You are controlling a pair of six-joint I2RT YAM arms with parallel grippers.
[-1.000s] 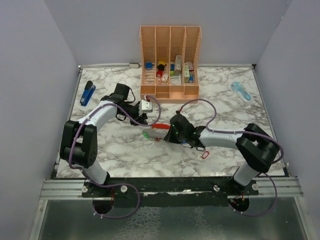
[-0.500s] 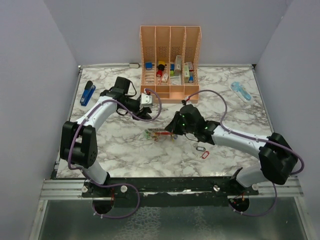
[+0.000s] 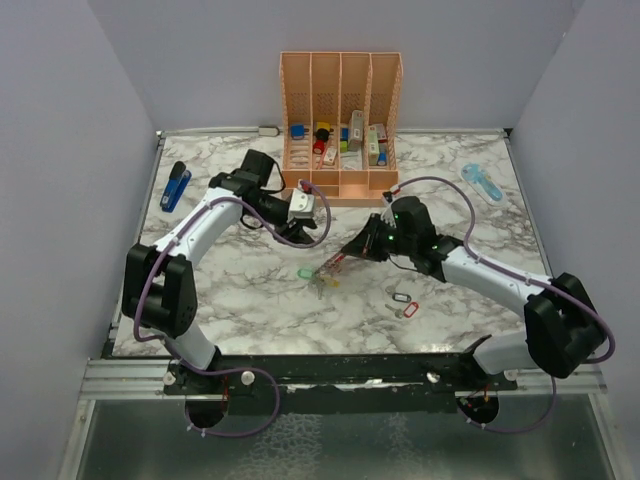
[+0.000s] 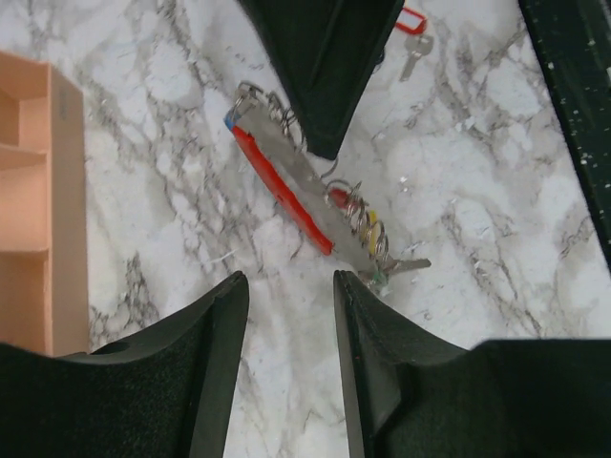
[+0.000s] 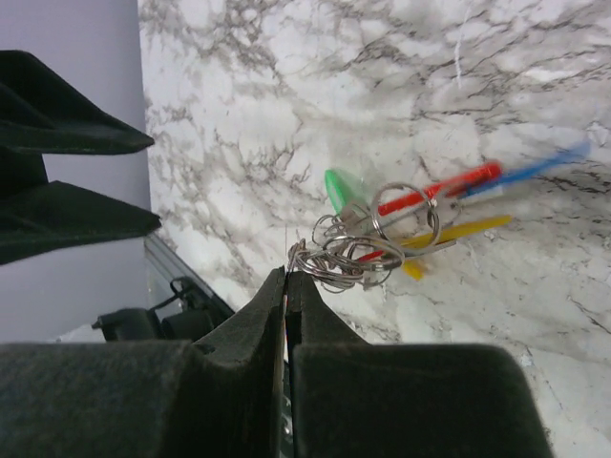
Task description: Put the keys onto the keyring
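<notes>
We note the right pincer (image 5: 286,277) clamped shut on the raised end of the keyring (image 4: 296,186). Its long axis slants down to the keys (image 4: 374,234) on the tabletop (image 4: 477,191). The left pincer (image 4: 291,282) (half-open, empty) hangs nearer that free end.

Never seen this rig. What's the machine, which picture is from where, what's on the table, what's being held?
Two robot arms are bolted at the near table edge. The wide picture looks down from above and behind them; the other two come from a camera on each wrist. The right gripper is shut on the red keyring, which carries several keys with coloured tags. The left gripper is open and empty above it. Also on the marble table: a peach organiser, a blue stapler, a loose red-tagged key.
</notes>
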